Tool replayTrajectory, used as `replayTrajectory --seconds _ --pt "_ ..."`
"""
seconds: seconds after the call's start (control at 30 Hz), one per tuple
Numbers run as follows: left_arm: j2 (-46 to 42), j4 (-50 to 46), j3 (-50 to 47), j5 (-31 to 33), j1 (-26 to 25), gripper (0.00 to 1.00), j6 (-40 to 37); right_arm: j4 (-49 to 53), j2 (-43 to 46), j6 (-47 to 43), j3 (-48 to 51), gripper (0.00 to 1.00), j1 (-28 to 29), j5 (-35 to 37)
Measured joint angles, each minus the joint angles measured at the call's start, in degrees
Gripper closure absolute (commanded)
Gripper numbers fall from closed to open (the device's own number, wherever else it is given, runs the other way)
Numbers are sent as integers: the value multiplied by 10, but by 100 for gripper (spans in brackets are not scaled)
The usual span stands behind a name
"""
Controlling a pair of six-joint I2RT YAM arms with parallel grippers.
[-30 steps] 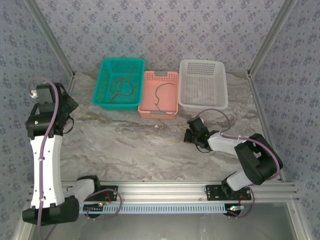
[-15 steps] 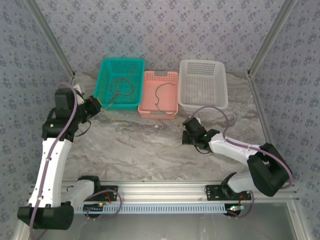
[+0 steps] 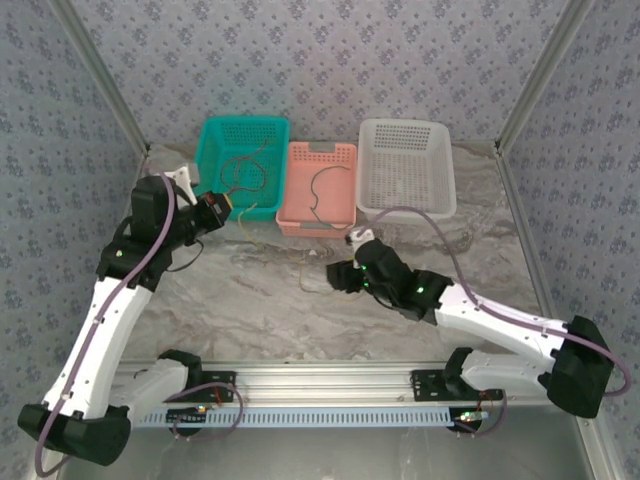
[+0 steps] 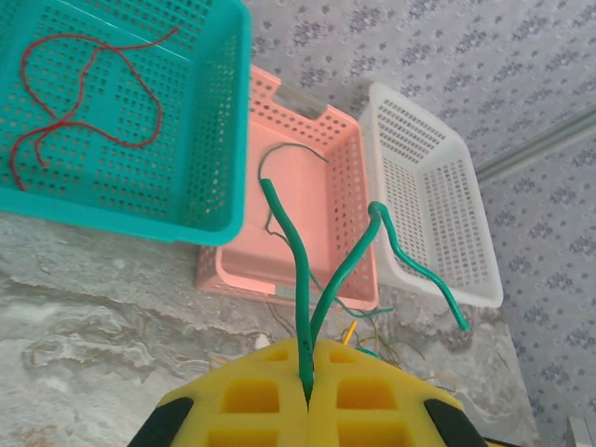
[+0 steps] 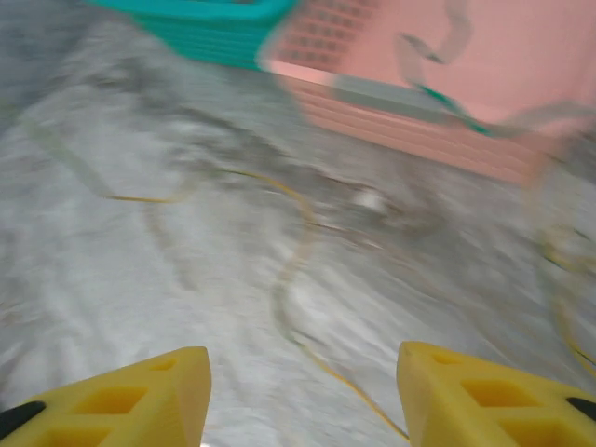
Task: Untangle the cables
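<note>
Three baskets sit along the far edge of the table (image 3: 250,290). A red cable (image 4: 80,88) curls in the teal basket (image 4: 219,121) on the left. The left claw (image 4: 307,372) is pinched tight on a bent green cable (image 4: 300,279), held up by the front of the teal basket; in the pink basket (image 4: 358,233) a thin dark cable (image 3: 314,192) lies. The right claw (image 5: 303,372) hangs wide open, holding nothing, over what looks like a yellow cable (image 5: 289,270) in a blurry view. The white basket (image 4: 438,186) stands rightmost.
</note>
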State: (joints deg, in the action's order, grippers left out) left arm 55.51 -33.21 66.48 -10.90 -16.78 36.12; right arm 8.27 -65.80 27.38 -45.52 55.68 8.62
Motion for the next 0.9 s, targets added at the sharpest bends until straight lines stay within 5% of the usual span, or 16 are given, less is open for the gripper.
replayTrajectory --seconds 0.37,0.43,0.6,0.9 --pt "18 11 0 19 -59 100 23 -116 -241 -105 -203 43 42 -51" --pt "21 15 0 22 -62 100 25 -123 -269 -106 -223 53 42 -57" --pt "32 19 0 29 -62 100 25 -142 -301 -97 -234 99 42 -66" --pt "85 -18 101 63 -19 100 -4 -177 -268 -78 -113 100 41 -56"
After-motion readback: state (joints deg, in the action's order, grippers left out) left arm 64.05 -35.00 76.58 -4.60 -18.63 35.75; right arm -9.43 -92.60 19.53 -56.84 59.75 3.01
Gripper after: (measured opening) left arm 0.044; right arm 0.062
